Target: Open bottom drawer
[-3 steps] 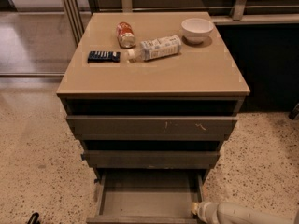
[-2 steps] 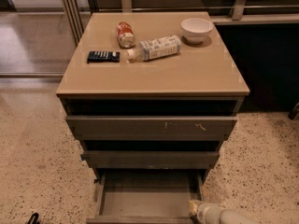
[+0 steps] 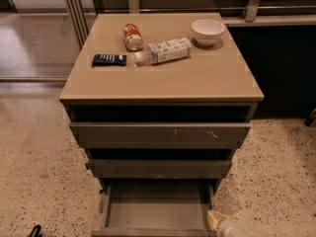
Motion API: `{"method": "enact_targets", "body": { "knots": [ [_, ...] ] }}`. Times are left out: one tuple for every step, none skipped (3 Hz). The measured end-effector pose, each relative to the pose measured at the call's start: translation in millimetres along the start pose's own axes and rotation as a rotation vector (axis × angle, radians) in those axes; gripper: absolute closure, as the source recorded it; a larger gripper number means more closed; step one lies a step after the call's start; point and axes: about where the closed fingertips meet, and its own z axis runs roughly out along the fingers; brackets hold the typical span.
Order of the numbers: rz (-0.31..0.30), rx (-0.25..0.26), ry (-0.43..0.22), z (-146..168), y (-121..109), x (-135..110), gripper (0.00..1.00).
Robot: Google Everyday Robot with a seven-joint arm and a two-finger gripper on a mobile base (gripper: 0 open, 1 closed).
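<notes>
The bottom drawer (image 3: 155,209) of the small cabinet stands pulled out toward me, its shallow grey tray open to view and empty. Its front lies along the lower edge of the view. My gripper (image 3: 223,223) shows as a pale tip at the drawer's front right corner, mostly cut off by the bottom edge. I cannot tell whether it touches the drawer.
Above are the mid-sized grey drawer front (image 3: 159,168) and the widest front with pale scratches (image 3: 160,132). On the cabinet top (image 3: 207,78) lie a red can (image 3: 132,36), a plastic bottle (image 3: 165,51), a dark packet (image 3: 109,59) and a white bowl (image 3: 208,31). Speckled floor surrounds it.
The pale arm at the lower right has moved up and mostly out of the view, leaving only its tip showing. The drawer stays pulled out.
</notes>
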Motion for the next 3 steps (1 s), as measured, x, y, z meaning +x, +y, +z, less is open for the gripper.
{"method": "enact_targets", "body": {
  "knots": [
    [0.0, 0.0, 0.0, 0.0, 0.0, 0.0, 0.63],
    [0.0, 0.0, 0.0, 0.0, 0.0, 0.0, 0.4],
    [0.0, 0.0, 0.0, 0.0, 0.1, 0.0, 0.17]
  ]
}}
